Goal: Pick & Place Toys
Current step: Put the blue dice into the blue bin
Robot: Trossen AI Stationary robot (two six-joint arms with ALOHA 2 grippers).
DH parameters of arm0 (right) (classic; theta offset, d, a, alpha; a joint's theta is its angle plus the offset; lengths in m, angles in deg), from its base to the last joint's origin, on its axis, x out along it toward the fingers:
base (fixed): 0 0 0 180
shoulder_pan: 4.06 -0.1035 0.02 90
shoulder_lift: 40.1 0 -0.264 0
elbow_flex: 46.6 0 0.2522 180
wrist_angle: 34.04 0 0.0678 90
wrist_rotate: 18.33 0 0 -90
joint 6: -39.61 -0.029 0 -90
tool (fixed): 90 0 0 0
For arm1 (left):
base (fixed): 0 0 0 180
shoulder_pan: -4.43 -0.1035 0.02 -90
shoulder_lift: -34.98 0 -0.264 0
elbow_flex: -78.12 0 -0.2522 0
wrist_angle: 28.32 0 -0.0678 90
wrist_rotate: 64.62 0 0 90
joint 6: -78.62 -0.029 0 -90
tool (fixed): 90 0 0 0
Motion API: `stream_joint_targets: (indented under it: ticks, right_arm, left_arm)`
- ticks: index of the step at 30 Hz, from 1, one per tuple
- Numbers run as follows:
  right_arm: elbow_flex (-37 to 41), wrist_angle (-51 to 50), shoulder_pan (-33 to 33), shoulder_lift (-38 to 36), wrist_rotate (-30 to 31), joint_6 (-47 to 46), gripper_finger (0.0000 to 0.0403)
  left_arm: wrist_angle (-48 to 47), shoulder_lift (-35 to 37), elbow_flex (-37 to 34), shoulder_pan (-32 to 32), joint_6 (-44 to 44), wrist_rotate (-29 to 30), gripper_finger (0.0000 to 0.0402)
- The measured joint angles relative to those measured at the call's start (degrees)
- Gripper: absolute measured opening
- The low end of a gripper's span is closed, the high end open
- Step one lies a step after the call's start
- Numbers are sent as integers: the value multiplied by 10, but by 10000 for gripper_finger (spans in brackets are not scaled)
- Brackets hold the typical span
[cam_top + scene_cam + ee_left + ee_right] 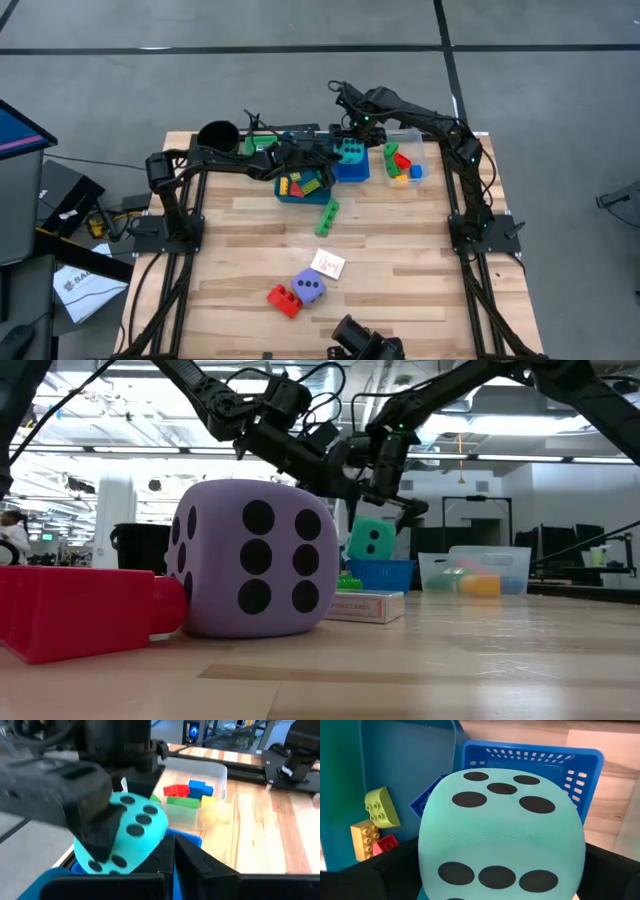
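From above, the right gripper (352, 140) reaches in from the far right, its fingers spread around the teal dice (351, 153) over the blue basket (351, 172). The left gripper (318, 160) stretches rightward beside it, pinched closed on nothing.

At table height, the purple dice (252, 558), soft and round-cornered, sits near a red brick (75, 610).

The right wrist view shows a matte teal cube with black dots.

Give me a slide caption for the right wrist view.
Right gripper is open around the teal dice over the blue basket.
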Motion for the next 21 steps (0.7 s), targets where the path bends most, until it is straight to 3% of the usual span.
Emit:
stream_joint_targets:
  ticks: [21]
  right_arm:
    - [0, -11, 3, 0, -13, 31, 400]
  left_arm:
    - [14, -29, -1, -3, 0, 4, 0]
